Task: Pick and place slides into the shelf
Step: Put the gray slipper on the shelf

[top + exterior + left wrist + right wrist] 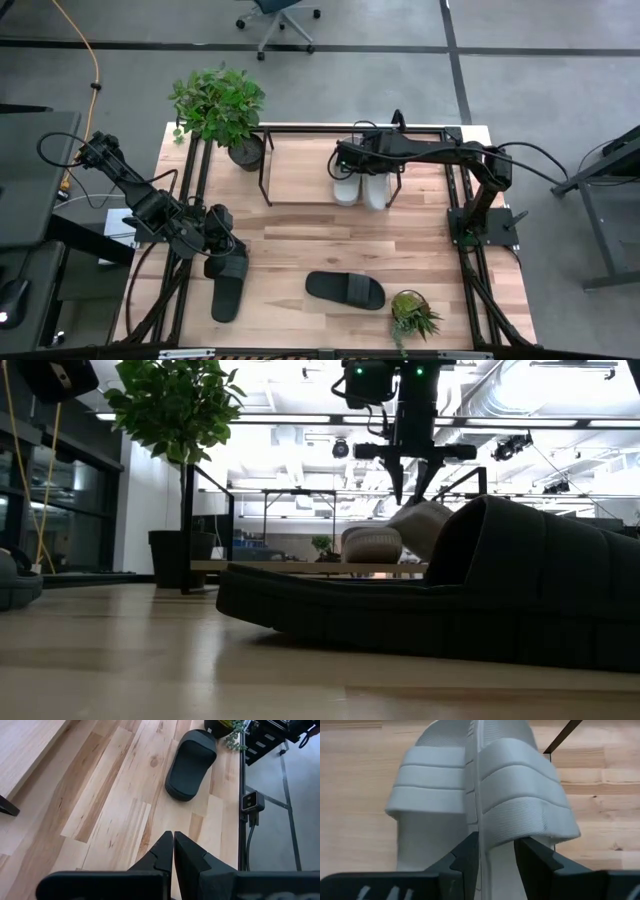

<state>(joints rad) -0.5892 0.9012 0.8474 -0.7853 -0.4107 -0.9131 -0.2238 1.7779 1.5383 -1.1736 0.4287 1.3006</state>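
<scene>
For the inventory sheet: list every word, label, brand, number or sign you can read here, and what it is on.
None can be read in any view.
Grey slides: ribbed straps, no brand showing.
Black slides: plain.
Small box on the table's edge: a mark, too small to read.

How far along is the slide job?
Done: one grey slide sits on the shelf. In hand: the right pincer grips the second grey slide's strap beside it, not released. Left: two black slides on the table, one mid-table, one by the shut, empty left pincer.
</scene>
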